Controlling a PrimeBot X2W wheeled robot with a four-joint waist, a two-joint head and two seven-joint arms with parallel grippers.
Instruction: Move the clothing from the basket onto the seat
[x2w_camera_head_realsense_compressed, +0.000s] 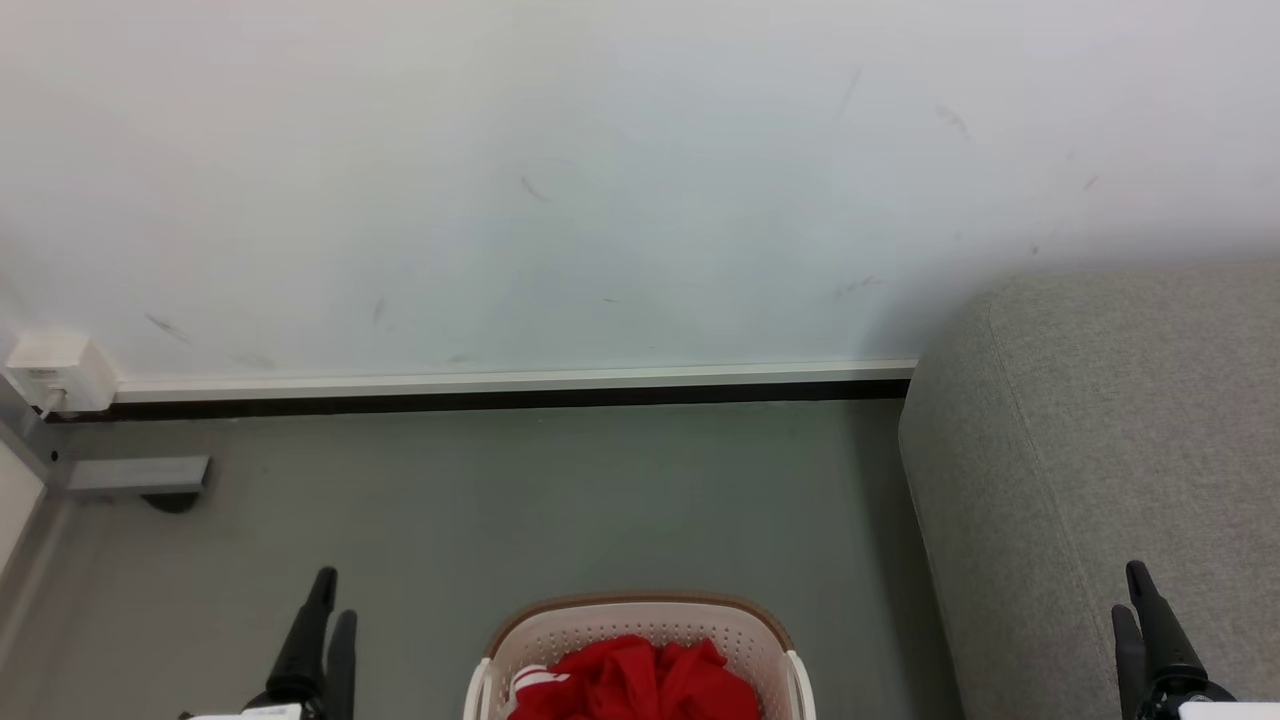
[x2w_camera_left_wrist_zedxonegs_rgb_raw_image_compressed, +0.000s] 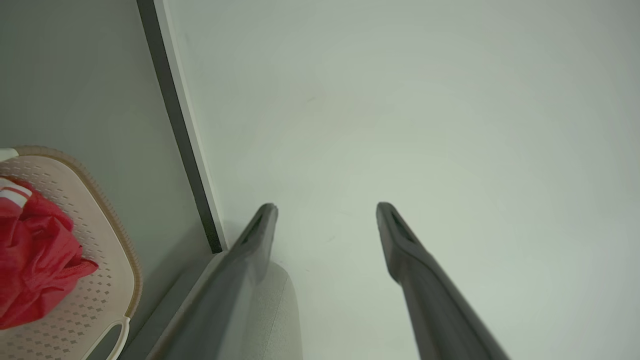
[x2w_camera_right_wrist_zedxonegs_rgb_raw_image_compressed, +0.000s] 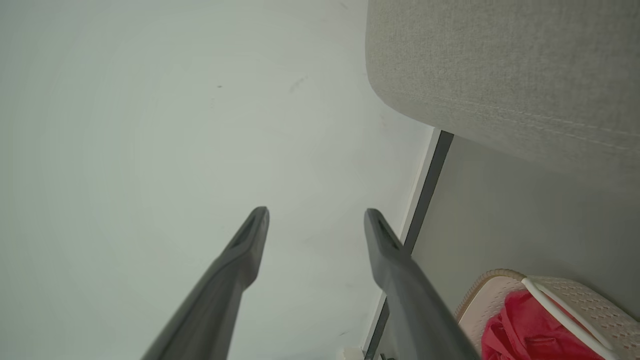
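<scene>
Red clothing (x2w_camera_head_realsense_compressed: 640, 685) sits in the basket (x2w_camera_head_realsense_compressed: 600, 628) on the floor (x2w_camera_head_realsense_compressed: 550, 500), seat (x2w_camera_head_realsense_compressed: 1100, 450) near; left and right jaws open.

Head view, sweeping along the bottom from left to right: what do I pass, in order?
left gripper → basket with the clothing inside it → near edge of the seat → right gripper, in front of the seat.
</scene>
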